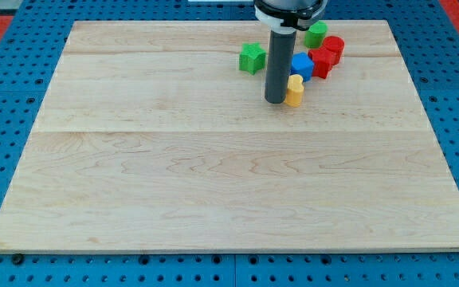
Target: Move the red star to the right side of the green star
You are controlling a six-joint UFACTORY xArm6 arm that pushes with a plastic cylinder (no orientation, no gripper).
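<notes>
Red star [322, 63] sits, apparently untouched, above-right of my tip [275, 101] (rod, holding nothing).

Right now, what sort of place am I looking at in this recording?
Most likely a lab bench set up for robot pushing trials: a pale wooden board lies on a blue perforated base, small coloured blocks such as the green star cluster near the view's top, and my tip rests beside the yellow block.

Open room: the wooden board [213, 183] lies bare across the frame's centre, left and bottom.
Obstacles: upper right cluster of red star [321, 62], red cylinder [334, 49], blue block [302, 66], yellow block [294, 90], green cylinder [316, 33].
Gap: green star [252, 57] stands apart, left of my tip [275, 100].
</notes>
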